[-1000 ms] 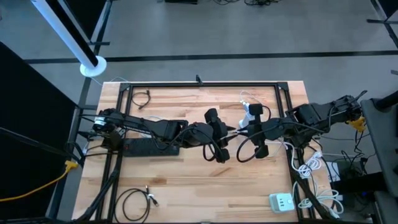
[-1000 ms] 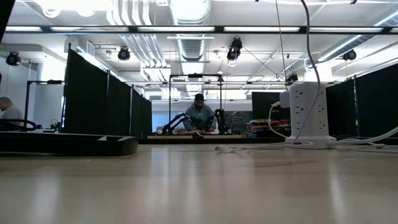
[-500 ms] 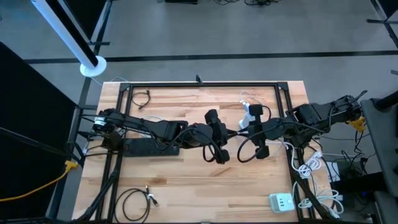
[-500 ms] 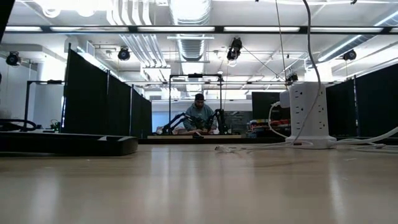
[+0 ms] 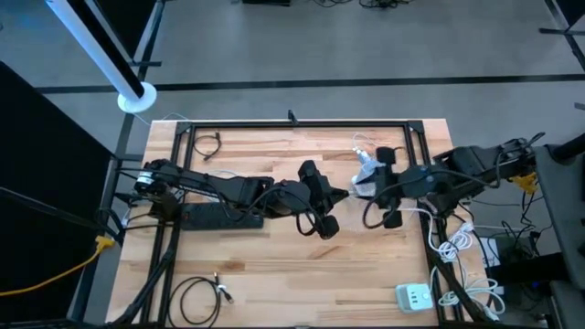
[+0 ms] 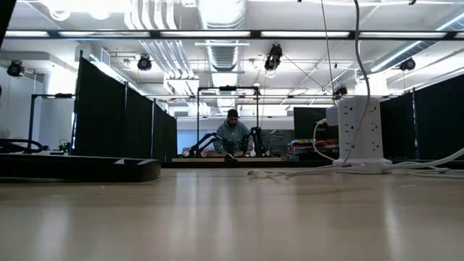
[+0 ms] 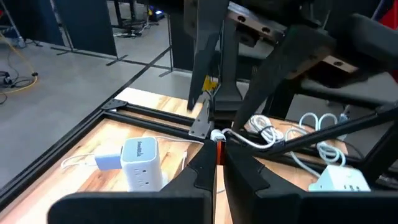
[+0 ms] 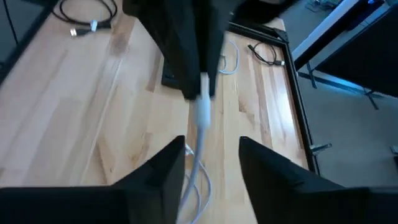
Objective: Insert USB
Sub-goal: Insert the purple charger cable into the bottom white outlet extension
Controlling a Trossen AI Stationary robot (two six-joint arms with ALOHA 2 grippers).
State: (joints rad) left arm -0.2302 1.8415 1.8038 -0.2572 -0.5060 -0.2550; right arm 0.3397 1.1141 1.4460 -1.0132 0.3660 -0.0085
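Pinching USB plug (image 7: 219, 154) in left jaws | right jaws parted, empty

The left gripper (image 5: 340, 194) and the right gripper (image 5: 358, 189) face each other near the table's (image 5: 274, 274) middle, with a cable (image 7: 249, 138) between the left fingers (image 7: 205, 168). A charger tower (image 7: 140, 163) stands beside these fingers, and a power strip (image 5: 215, 216) lies behind them under the left arm.
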